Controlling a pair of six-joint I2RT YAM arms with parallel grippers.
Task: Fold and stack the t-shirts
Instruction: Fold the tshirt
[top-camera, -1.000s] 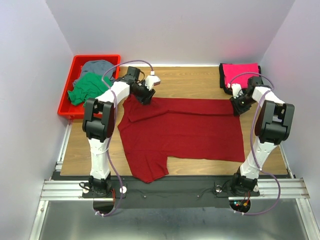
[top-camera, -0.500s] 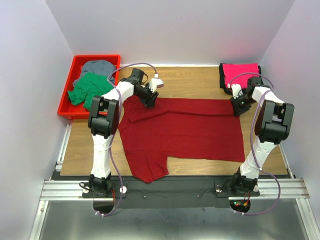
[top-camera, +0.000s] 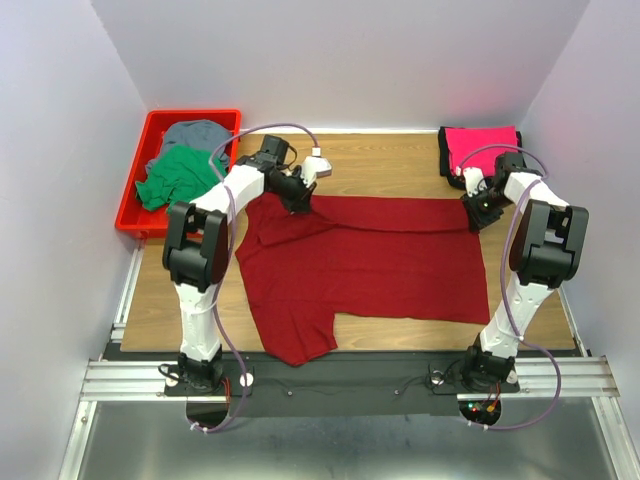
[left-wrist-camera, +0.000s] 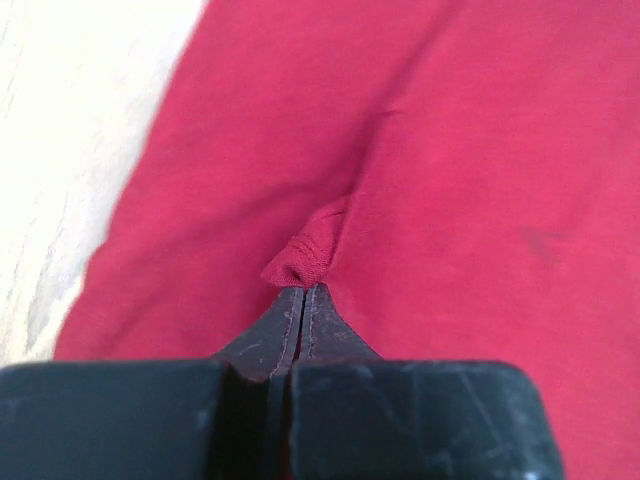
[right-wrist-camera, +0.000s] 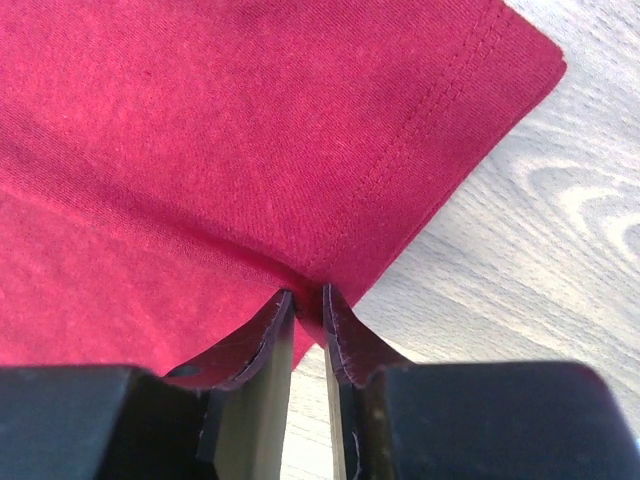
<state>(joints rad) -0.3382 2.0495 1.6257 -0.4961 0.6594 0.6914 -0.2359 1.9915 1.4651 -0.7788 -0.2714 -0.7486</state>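
Observation:
A dark red t-shirt (top-camera: 365, 262) lies spread flat across the middle of the table, one sleeve toward the near edge. My left gripper (top-camera: 299, 203) sits on the shirt's far left part. In the left wrist view the gripper (left-wrist-camera: 303, 290) is shut, with a small bunch of the red cloth (left-wrist-camera: 300, 262) pinched at its tips. My right gripper (top-camera: 469, 221) is at the shirt's far right corner. There its jaws (right-wrist-camera: 308, 296) stand narrow, closed on the hemmed edge of the red cloth (right-wrist-camera: 330, 150).
A folded bright pink t-shirt (top-camera: 481, 148) lies at the far right corner of the table. A red tray (top-camera: 128, 205) at the far left holds a crumpled green t-shirt (top-camera: 172, 175) and a grey t-shirt (top-camera: 196, 133). Bare wood (top-camera: 380, 165) shows beyond the red shirt.
My left gripper has shifted slightly right and snapped shut, gathering a pinch of the red cloth. The right gripper has narrowed a little at the shirt's corner.

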